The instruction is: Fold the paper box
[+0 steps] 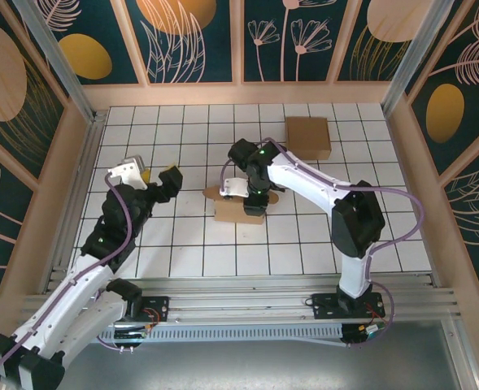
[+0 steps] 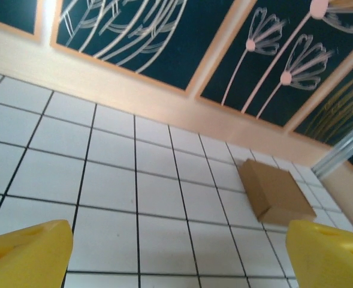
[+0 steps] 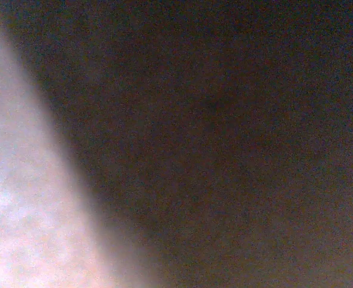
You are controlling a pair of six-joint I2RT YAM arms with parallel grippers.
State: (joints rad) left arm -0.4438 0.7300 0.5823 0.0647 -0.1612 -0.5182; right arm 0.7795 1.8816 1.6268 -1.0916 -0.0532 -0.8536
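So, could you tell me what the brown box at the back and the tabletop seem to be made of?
Brown box: likely cardboard, matte tan, with crisp folded edges. Tabletop: smooth and white with a dark grid; tile or printed board, unclear.

The black right gripper [image 1: 251,195] hides its own fingers over the half-folded brown cardboard box [image 1: 237,213] near the middle of the white tiled table [image 1: 182,244]. Whether they grip the card cannot be told. The right wrist camera's picture is blurred past reading: dark brown, with a pale smear at left. The picture's bottom edge crops the yellow fingertips [image 2: 26,255] of the left gripper [image 2: 176,258].
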